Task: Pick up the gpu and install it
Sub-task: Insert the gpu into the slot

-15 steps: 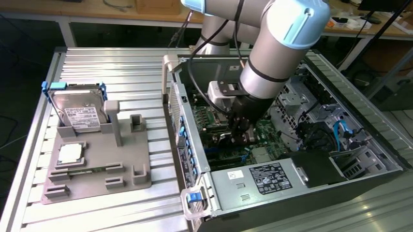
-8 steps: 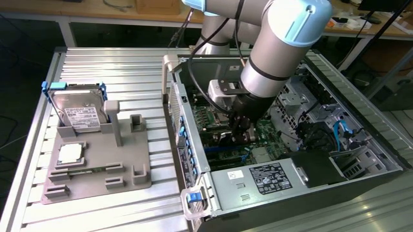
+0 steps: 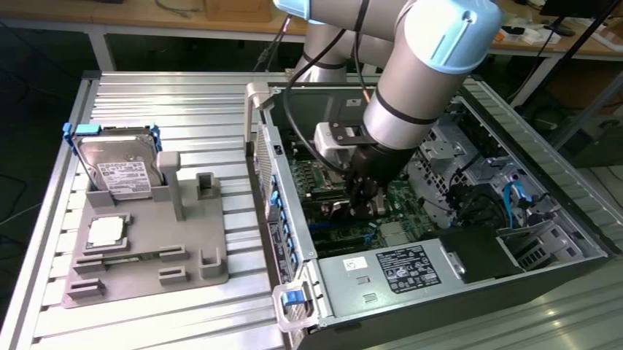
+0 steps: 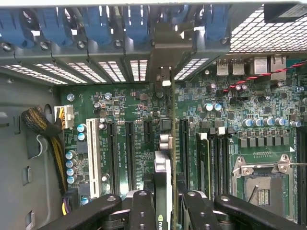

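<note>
End effector [image 4: 165,213] clamping gpu [image 4: 162,167], edge-on over motherboard [image 4: 122,103]

Exterior high; wrist close; shared motherboard [image 4: 125,109]

Silver-grey arm [image 3: 419,80] with light-blue caps, black cables, black fingers [image 4: 144,211].

The arm [image 3: 428,65] slopes steeply down from its elbow, wrist upright, gripper [image 4: 165,199] pointing straight down, its two black fingers [image 4: 143,211] closed on the gpu [image 4: 163,182] held edge-on between them.
</note>
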Available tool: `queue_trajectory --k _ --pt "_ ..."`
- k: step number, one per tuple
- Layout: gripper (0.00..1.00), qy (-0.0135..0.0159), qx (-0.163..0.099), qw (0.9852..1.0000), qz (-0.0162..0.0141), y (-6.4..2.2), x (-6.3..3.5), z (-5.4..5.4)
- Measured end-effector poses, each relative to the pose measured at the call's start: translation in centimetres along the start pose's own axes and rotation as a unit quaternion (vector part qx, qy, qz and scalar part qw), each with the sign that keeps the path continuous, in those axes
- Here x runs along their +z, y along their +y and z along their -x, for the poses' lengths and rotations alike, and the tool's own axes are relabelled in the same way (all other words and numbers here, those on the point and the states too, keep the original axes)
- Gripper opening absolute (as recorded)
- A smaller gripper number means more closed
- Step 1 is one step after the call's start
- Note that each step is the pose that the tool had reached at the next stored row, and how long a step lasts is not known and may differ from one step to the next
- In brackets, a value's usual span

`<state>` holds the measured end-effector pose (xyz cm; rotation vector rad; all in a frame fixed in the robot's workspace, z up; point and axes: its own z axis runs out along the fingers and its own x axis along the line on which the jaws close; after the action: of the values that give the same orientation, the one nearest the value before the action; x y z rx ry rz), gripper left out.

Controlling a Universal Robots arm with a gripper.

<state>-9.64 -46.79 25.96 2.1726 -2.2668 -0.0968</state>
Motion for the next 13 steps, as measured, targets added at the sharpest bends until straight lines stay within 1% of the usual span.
queue_trajectory --k 3,5,7,10,12,13 --pt "0.27 -0.0004 0.0 1.0 0.0001 0.06 0.06 -0.01" --pt "0.27 -0.0017 0.0 1.0 0.0003 0.07 0.1 -0.01" --pt "0.27 -0.0037 0.0 1.0 0.0006 0.07 0.13 -0.01" --pt "0.27 -0.0064 0.0 1.0 0.0019 0.06 0.17 -0.01" --pt "0.27 -0.0069 0.0 1.0 0.0031 0.06 0.2 -0.01" --pt "0.27 -0.0069 0.0 1.0 0.0032 0.06 0.21 -0.02"
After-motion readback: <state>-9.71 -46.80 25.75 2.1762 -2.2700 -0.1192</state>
